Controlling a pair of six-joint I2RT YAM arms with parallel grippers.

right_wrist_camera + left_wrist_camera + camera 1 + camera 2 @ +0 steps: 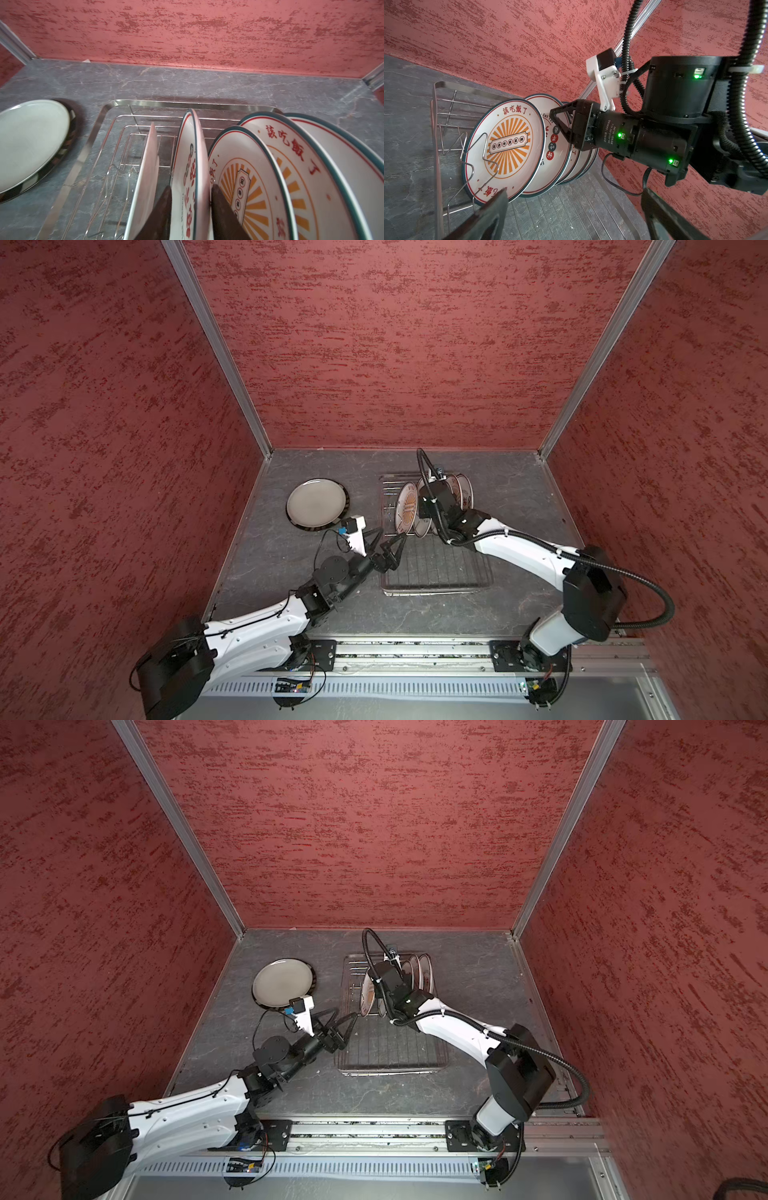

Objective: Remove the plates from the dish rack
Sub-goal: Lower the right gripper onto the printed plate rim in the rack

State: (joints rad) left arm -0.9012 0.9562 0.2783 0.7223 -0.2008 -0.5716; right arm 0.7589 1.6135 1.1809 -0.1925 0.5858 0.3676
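Silver wire dish rack (440, 568) seen on grey counter (266, 572); printed white round plates (406, 506) stood at its 12 o'clock end. Red-lettered plate (187, 158) straddled by right jaws, clamp not discernible. Left jaws spread wide at rack's 9 o'clock.

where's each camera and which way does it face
Top views: high over the front rail, looking down at the dish rack; left arm, right arm.
Left wrist: beside the rack, facing the sunburst plate; left gripper fingertips, right gripper.
Right wrist: over the rack, facing the back wall; right gripper astride the red-character plate.
Shared: both wrist views show that plate.
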